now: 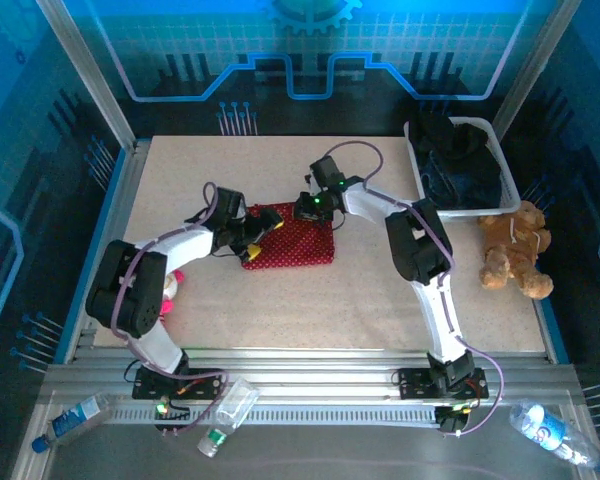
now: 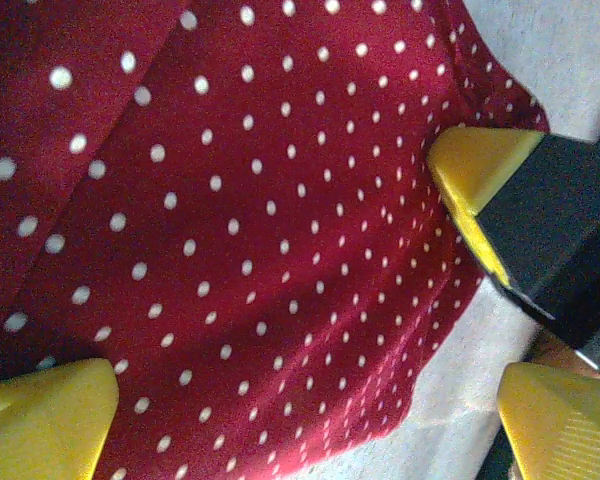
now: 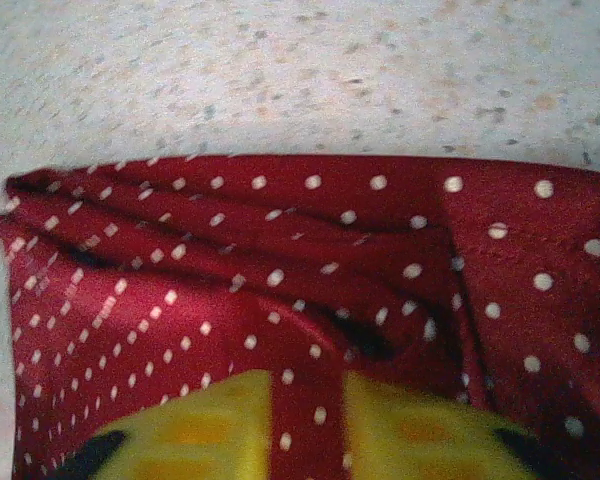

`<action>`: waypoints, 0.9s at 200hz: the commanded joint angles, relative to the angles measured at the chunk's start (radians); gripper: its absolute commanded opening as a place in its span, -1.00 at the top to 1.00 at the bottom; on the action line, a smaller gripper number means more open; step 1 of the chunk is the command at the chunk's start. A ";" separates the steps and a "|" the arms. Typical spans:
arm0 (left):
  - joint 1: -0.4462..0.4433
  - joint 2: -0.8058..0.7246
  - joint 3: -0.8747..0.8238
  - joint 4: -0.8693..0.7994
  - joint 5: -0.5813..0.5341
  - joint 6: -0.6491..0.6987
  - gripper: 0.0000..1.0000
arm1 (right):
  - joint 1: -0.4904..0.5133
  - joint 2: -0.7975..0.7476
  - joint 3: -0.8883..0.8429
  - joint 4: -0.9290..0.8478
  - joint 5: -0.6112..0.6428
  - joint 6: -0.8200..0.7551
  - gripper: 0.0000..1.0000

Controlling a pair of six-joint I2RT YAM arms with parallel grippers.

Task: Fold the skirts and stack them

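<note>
A red skirt with white dots (image 1: 292, 240) lies folded into a small rectangle in the middle of the table. My left gripper (image 1: 260, 232) hovers over its left edge, yellow fingers (image 2: 42, 420) spread wide and open, with the dotted cloth (image 2: 230, 220) lying below them. My right gripper (image 1: 308, 211) rests on the skirt's far edge. Its yellow fingers (image 3: 190, 430) stand slightly apart, with a narrow strip of red cloth (image 3: 280, 270) showing between them. The right gripper's tip (image 2: 475, 165) also shows in the left wrist view. Dark skirts (image 1: 462, 172) are heaped in a basket.
A white basket (image 1: 500, 160) stands at the back right. A brown teddy bear (image 1: 515, 252) sits just in front of it. A pink-and-white plush doll (image 1: 172, 285) lies beside my left arm. Plastic bottles (image 1: 225, 412) lie on the rail at the near edge.
</note>
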 commanded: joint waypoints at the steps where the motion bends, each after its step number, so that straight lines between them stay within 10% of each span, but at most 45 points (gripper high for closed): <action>1: -0.001 -0.089 0.152 -0.273 -0.076 0.226 -0.98 | 0.010 -0.117 -0.009 -0.037 0.028 -0.026 0.13; 21: 0.002 -0.092 0.218 -0.414 -0.222 0.328 -0.98 | 0.022 -0.171 -0.069 -0.033 0.055 -0.002 -0.11; 33: 0.012 -0.077 0.242 -0.466 -0.283 0.360 -0.98 | 0.028 -0.205 -0.127 0.005 0.048 0.028 -0.99; 180: 0.070 0.319 0.418 -0.487 -0.215 0.467 -0.15 | 0.033 -0.234 -0.309 0.068 -0.034 0.126 -1.00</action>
